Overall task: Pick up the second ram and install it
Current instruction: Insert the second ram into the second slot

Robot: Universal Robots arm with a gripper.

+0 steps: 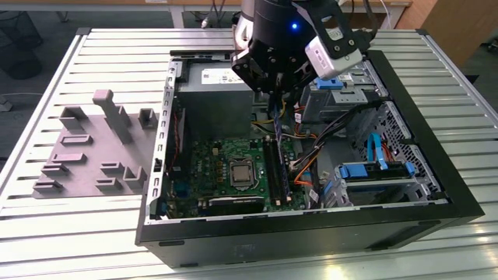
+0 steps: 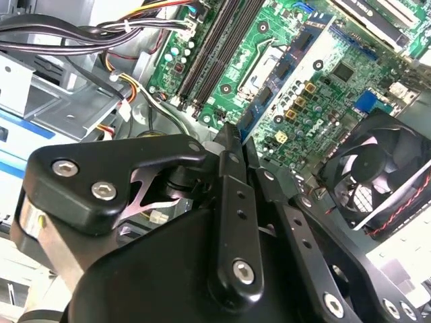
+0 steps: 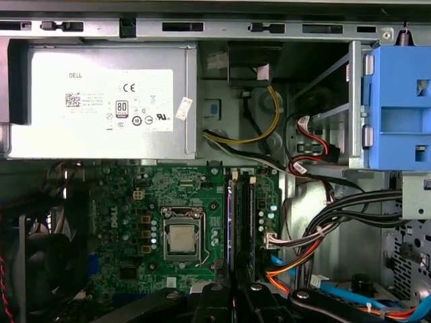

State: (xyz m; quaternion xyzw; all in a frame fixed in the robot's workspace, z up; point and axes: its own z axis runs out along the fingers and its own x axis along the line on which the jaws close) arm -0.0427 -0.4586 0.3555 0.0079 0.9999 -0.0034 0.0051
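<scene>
Currently over open black computer case [image 1: 435,192] on slatted metal bench [image 1: 93,233]. Black two-finger claw [image 2: 237,133] nearly together, clamped on second ram [image 1: 276,123], a thin dark-blue flat memory stick held on edge above long black slots [image 3: 244,222] of green motherboard [image 3: 135,222]. Grey plastic fixture [image 1: 86,151] sits well apart, at exterior view's left.
</scene>
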